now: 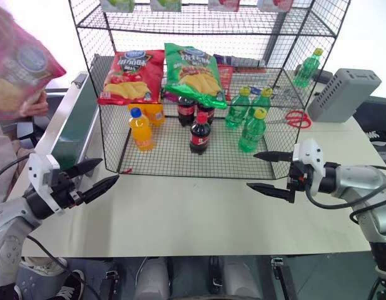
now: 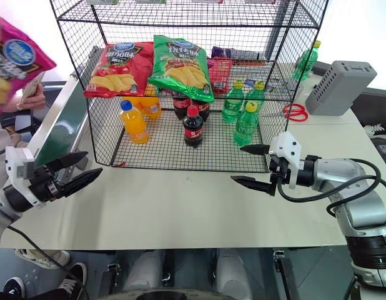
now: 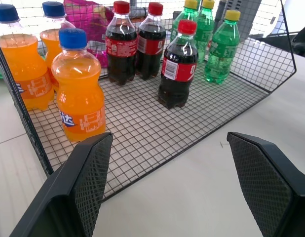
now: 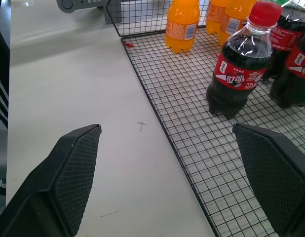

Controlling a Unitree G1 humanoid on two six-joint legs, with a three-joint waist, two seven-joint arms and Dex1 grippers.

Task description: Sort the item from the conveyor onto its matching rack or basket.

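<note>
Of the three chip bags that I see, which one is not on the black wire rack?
The pink chip bag, held up in a person's hand at the far left. The red bag and the green bag both lie on the rack.

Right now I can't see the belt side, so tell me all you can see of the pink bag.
The pink bag is crinkly, glossy plastic with a blue oval logo and yellow chips pictured. It is tilted, up in the air over the conveyor, held by a person's hand. Part of it is cut off at the picture's edge.
</note>
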